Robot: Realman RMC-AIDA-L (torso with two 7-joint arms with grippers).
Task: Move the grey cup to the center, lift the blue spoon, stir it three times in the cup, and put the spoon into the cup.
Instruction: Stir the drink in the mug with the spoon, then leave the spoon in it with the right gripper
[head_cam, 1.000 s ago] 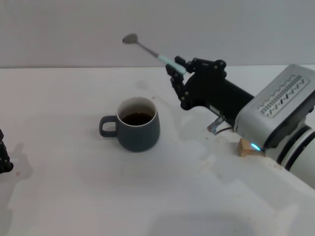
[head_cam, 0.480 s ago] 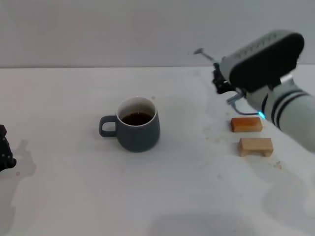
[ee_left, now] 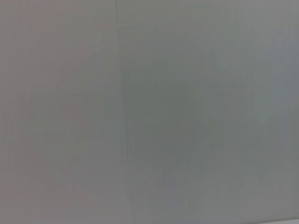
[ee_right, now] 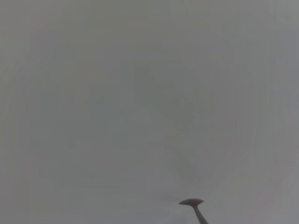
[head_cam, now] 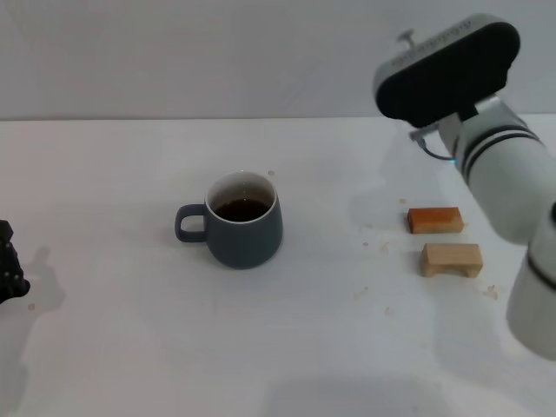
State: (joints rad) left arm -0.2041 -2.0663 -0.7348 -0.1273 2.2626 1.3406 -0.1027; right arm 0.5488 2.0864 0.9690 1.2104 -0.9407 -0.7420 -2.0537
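The grey cup (head_cam: 244, 221) stands upright near the middle of the table, with its handle toward my left and dark liquid inside. My right arm (head_cam: 447, 69) is raised high at the far right, well away from the cup, and its wrist housing hides the gripper. Only the grey metal bowl of the blue spoon (head_cam: 405, 36) sticks up above the housing, held in the air. That bowl also shows in the right wrist view (ee_right: 191, 202) against the blank wall. The spoon's pale-blue handle is hidden. My left gripper (head_cam: 7, 265) is parked at the table's left edge.
Two small wooden blocks lie at the right of the white table (head_cam: 130, 347): an orange-brown one (head_cam: 433, 219) and a paler one (head_cam: 451, 259) in front of it. The left wrist view shows only a blank grey wall.
My right arm has swung from beside the cup up and to the right, carrying the spoon with it. The two wooden blocks are now uncovered. The cup and the left arm have not moved.
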